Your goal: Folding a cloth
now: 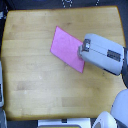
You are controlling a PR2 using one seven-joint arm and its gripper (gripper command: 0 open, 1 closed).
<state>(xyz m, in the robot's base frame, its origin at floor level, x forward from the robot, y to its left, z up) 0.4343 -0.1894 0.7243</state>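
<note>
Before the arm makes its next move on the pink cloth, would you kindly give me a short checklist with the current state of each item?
1. The cloth lies flat on the wooden table: ok, no visible wrinkles or folds.
2. Cloth fully on the table, clear of the edges: ok.
3. The gripper is at the cloth's edge on the exterior view's right: ok, it overlaps that edge.
4. Gripper actually pinching the fabric: cannot tell, the fingertips are hidden by the gripper body.
5. Fold started: not ok, the cloth still shows as a single layer.
6. Bare tabletop around the cloth for folding: ok.
</note>
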